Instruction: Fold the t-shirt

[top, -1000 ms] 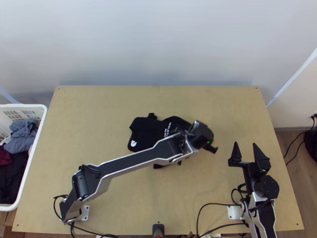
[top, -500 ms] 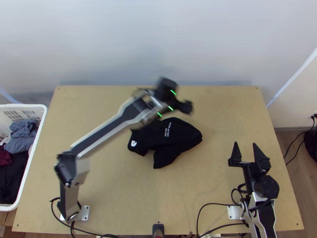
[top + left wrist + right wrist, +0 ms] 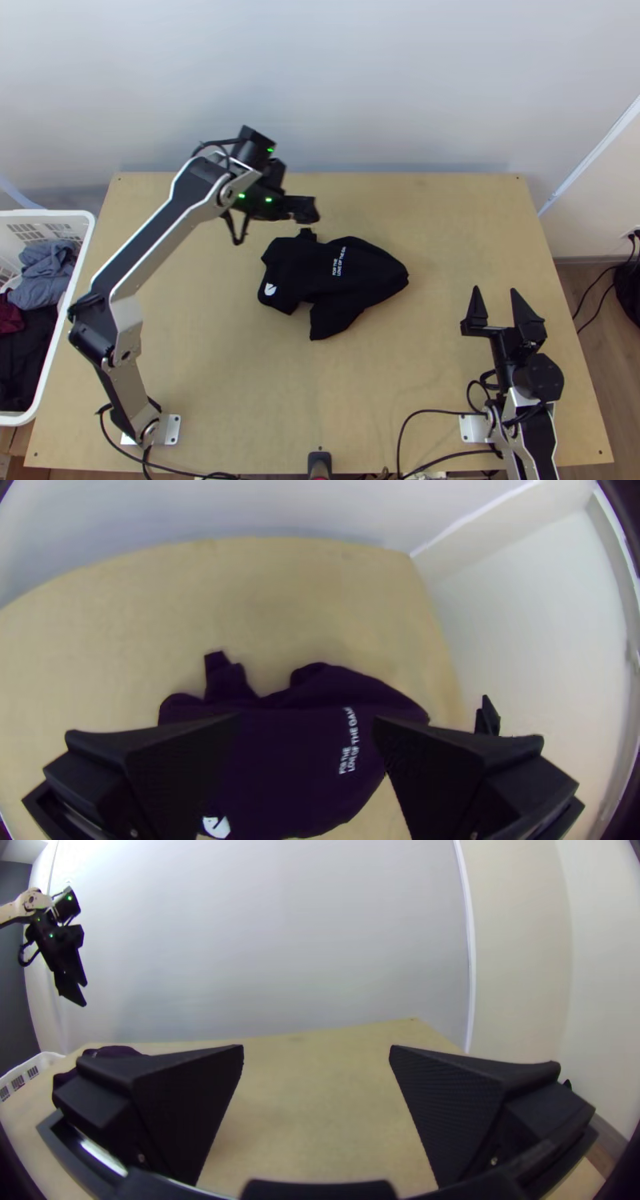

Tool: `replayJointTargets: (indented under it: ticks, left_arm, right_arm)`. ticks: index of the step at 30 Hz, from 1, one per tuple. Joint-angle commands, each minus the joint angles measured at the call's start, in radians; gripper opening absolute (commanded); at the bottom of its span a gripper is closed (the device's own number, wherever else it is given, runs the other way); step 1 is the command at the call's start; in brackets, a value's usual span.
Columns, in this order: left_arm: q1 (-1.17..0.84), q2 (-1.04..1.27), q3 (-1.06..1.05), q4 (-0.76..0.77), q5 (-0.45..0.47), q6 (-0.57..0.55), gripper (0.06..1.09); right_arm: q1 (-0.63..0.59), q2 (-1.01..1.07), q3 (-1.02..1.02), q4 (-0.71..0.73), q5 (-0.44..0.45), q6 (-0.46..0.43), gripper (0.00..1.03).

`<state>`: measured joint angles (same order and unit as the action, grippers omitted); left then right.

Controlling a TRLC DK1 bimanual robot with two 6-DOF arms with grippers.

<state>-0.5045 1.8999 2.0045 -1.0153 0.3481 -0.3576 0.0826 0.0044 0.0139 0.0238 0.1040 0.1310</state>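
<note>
The black shirt (image 3: pixel 360 276) is laid near the middle of the desk (image 3: pixel 448 216), well apart from all its edges. It is not spread flat: the cloth is rather bunched, with a flap (image 3: pixel 328 322) put out towards the near edge and a small tab (image 3: pixel 306 234) towards the far edge. By its look, the shirt should be light and very soft, without stiffness; it is not fragile, but it can be wrinkled or dragged easily, and a second layer may be caught by mistake. Probably it should be taken first by the tab or by the flap, close to the border, so that it can be opened before a fold is made.

The left gripper (image 3: pixel 305 720) is held up at the far side of the shirt, with its fingers set widely apart; the cloth is seen between and beyond them, but nothing is gripped. The right gripper (image 3: pixel 496 291) is placed over the right part of the desk, pointed to the far edge; its fingers are also wide apart, nothing is held, and the shirt is not touched by it.
</note>
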Motion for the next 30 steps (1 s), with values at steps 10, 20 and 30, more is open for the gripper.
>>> replayJointTargets:
  ticks: [10, 20, 30]
  left_arm:
    - [0.132, 0.149, -0.191, 0.136, 0.086, 0.042, 1.03]
    - [0.15, 0.203, -0.289, 0.159, 0.086, 0.091, 0.95]
    - [0.182, 0.007, -0.477, 0.34, 0.088, 0.074, 0.1]
  right_arm:
    - [-0.004, -0.006, -0.008, -0.016, 0.002, 0.013, 0.99]
    - [-0.004, -0.006, -0.008, -0.016, 0.002, 0.013, 0.99]
    - [-0.004, -0.006, -0.008, -0.016, 0.002, 0.013, 0.99]
